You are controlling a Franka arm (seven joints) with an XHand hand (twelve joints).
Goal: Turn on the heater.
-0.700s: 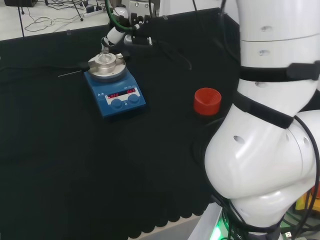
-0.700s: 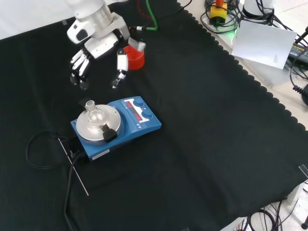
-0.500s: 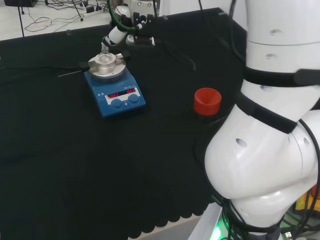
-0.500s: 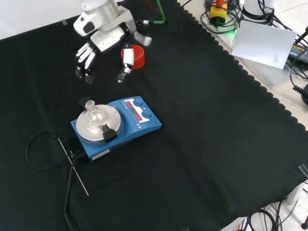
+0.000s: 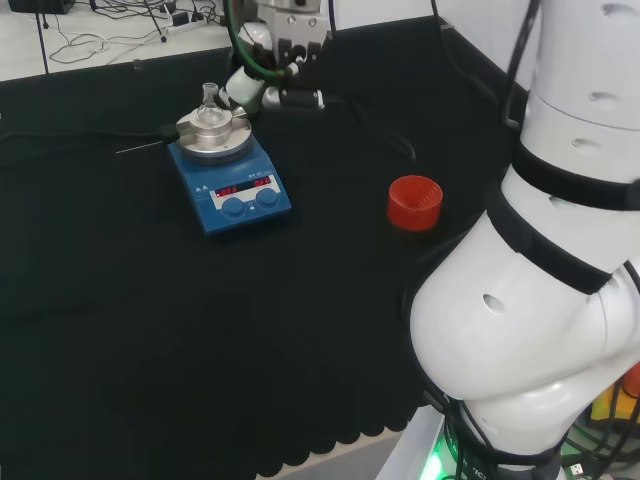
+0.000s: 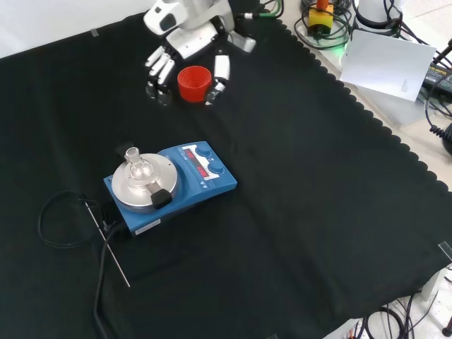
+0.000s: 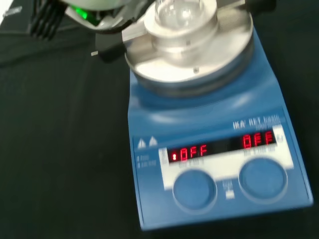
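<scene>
- One black cloth (image 6: 296,212) covers the bench, biggest thing in front view.
- White arm link (image 5: 560,300) fills head view's right side.
- Blue heater (image 6: 185,185) sits on cloth, left of centre in front view; round steel plate (image 6: 141,185) on top w/ small clear glass flask (image 6: 138,167) standing on it. Two round blue knobs (image 7: 194,188) at its front, red displays lit above them in wrist view.
- Hand (image 6: 185,49) hangs above cloth near front view's top, well apart from heater, touching nothing; fingers (image 6: 161,70) straight-ish, spread, pointing down, thumb apart from them.
- Red ribbed ring (image 6: 193,82) on cloth, in front of hand between fingers & thumb in front view.
- Black cable (image 6: 53,219) loops left of heater.
</scene>
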